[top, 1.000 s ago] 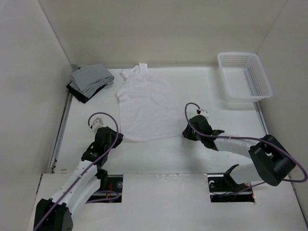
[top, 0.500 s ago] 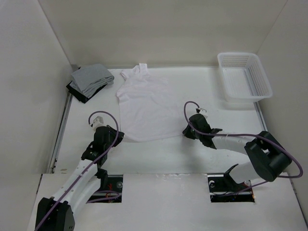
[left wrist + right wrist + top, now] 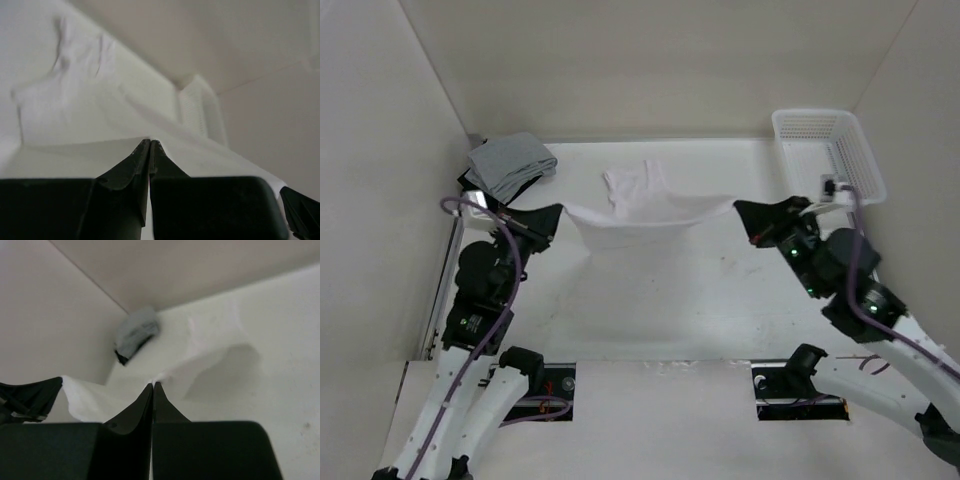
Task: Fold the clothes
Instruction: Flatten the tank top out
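The white tank top (image 3: 645, 212) hangs stretched between my two grippers above the table, its hem pulled into a taut line. Its straps (image 3: 632, 180) trail toward the back. My left gripper (image 3: 560, 209) is shut on the left hem corner. My right gripper (image 3: 738, 207) is shut on the right hem corner. In the left wrist view the left gripper (image 3: 150, 141) pinches the cloth edge, and the tank top (image 3: 75, 100) spreads beyond it. In the right wrist view the right gripper (image 3: 153, 384) pinches the tank top (image 3: 220, 355).
Folded grey and black garments (image 3: 507, 166) lie at the back left corner, also seen as a grey stack (image 3: 137, 332). A white plastic basket (image 3: 860, 160) stands at the back right, close behind the right arm; the basket (image 3: 200, 107) shows past the cloth. Walls enclose three sides.
Both arms have risen from the table's front and swung outward and back. They lifted the tank top's hem, and the right gripper closed on its corner. The garment no longer lies flat.
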`<state>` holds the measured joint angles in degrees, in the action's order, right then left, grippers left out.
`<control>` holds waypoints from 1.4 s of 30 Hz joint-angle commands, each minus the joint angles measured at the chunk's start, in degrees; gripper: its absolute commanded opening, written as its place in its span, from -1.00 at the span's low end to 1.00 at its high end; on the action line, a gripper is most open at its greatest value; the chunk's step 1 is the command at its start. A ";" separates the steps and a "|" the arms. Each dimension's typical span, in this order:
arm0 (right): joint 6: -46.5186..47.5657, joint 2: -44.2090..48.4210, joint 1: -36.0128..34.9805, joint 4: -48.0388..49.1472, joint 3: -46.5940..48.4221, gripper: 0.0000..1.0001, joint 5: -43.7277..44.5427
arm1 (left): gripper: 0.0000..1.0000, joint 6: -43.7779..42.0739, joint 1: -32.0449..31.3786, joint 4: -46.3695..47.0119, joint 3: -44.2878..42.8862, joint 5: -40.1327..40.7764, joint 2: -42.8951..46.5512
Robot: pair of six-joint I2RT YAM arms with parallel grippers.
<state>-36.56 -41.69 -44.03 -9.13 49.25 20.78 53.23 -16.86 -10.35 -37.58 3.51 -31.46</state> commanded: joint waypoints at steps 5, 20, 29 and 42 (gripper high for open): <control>19.56 -1.80 -15.92 -10.39 32.88 -1.00 19.37 | -1.00 -1.02 0.29 7.00 -24.00 3.60 1.50; 19.97 -19.72 5.18 -5.73 40.32 -1.00 -3.24 | -1.00 -0.86 4.50 13.42 -28.53 4.76 -18.78; 12.83 -45.82 22.71 -5.45 58.45 -1.00 -20.51 | -1.00 3.20 14.36 18.44 -38.50 -3.77 -46.82; 13.09 -54.47 25.44 -16.63 83.49 -1.00 -21.30 | -1.00 -0.59 14.89 15.27 -54.28 -4.13 -48.70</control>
<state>-23.18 -98.37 -19.31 -24.97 134.28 0.27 54.37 -2.35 3.14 -92.71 -0.67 -83.07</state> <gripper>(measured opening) 0.006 0.010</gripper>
